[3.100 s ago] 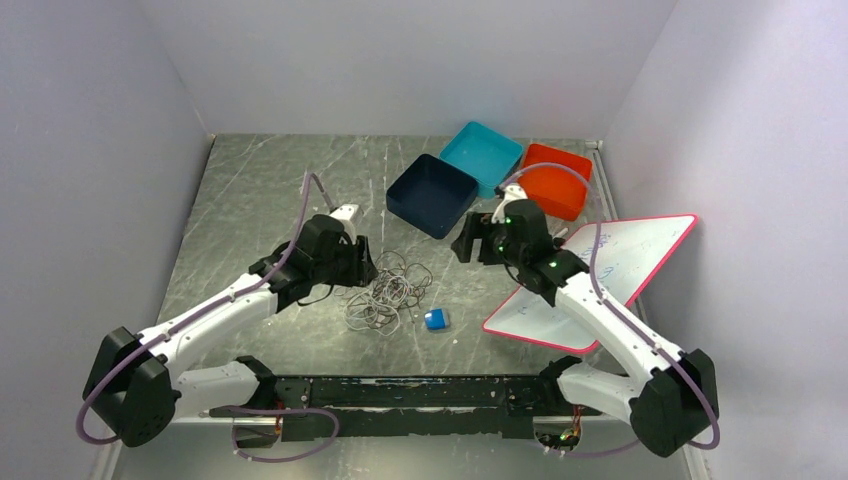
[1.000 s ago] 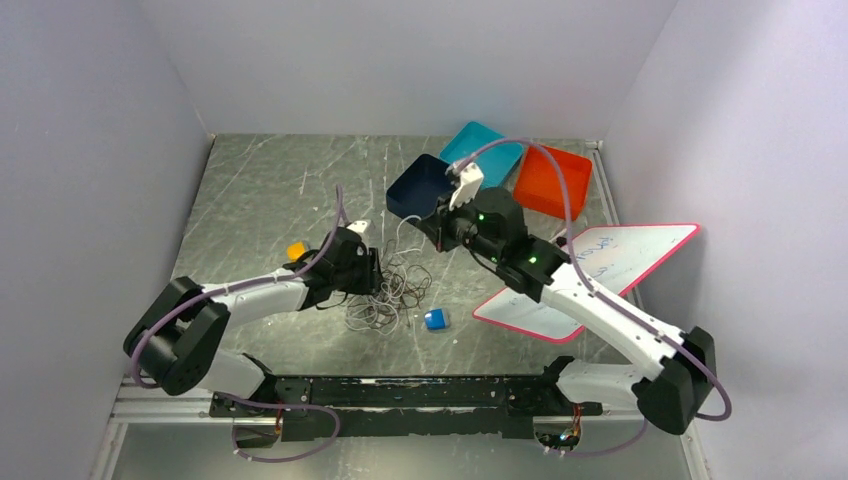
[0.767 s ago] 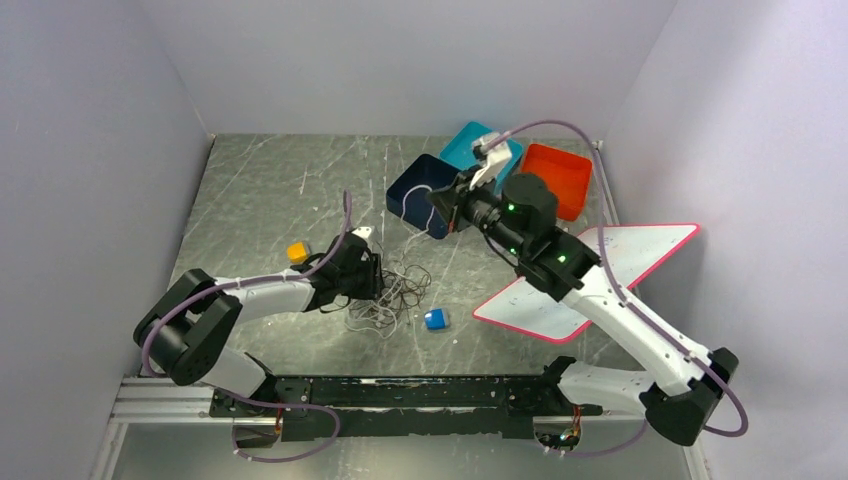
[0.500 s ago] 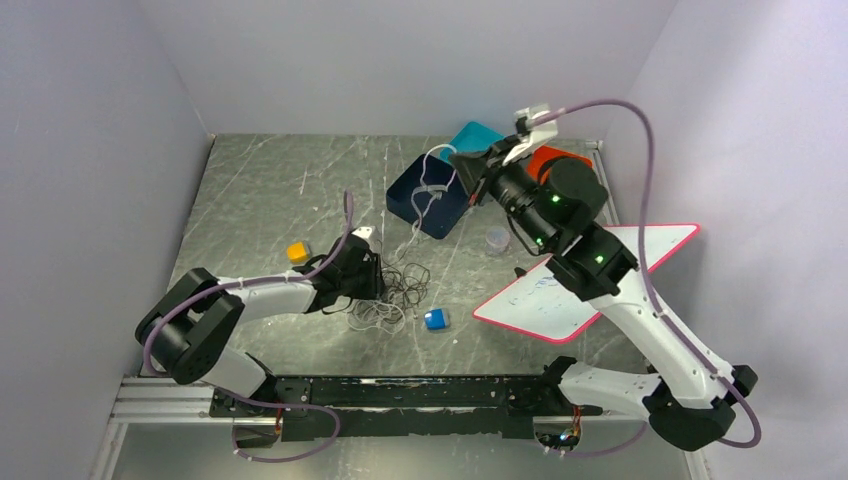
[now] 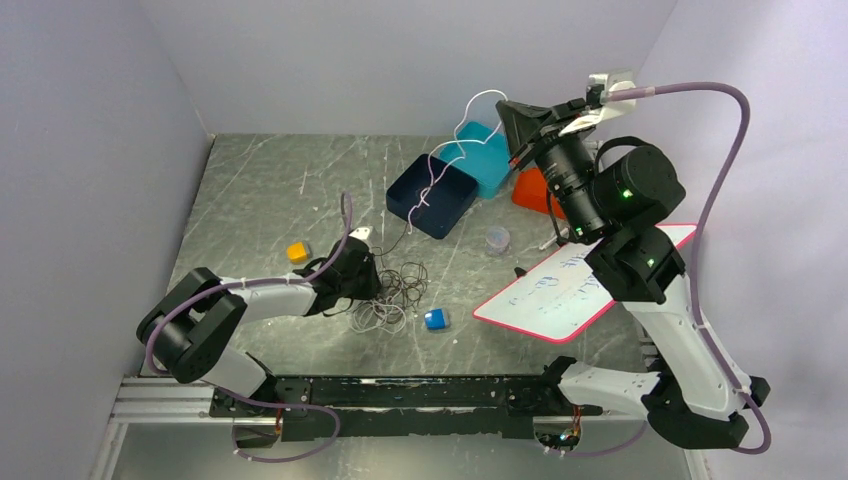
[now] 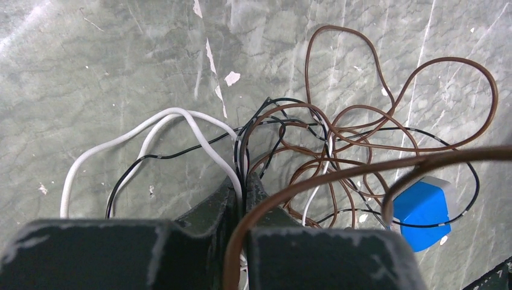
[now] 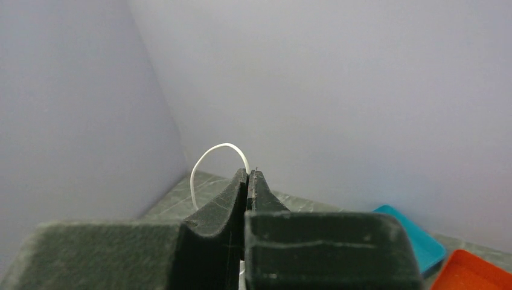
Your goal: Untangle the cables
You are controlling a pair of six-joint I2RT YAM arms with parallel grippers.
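Observation:
The cables point(image 5: 392, 292) lie in a tangle of brown, black and white loops on the table. At the tangle's left edge my left gripper point(image 5: 372, 284) rests low. In the left wrist view this gripper point(image 6: 243, 179) is shut on a white strand point(image 6: 151, 124) and thin black strands, and brown loops point(image 6: 362, 118) spread beyond it. My right gripper point(image 5: 506, 108) is raised high at the back. It is shut point(image 7: 249, 175) on one white cable point(image 7: 204, 160), which arcs up and hangs down point(image 5: 430, 185) toward the pile.
A navy tray point(image 5: 455, 205), a teal tray point(image 5: 492, 165) and an orange tray point(image 5: 528, 190) stand at the back. A pink-edged whiteboard point(image 5: 560, 290) lies at the right. A blue block point(image 5: 435, 319), a yellow cube point(image 5: 296, 251) and a small clear cup point(image 5: 497, 239) sit near the tangle.
My right arm has risen and swung back to the right, drawing the white cable up out of the pile. My left gripper has closed on strands at the tangle's left edge.

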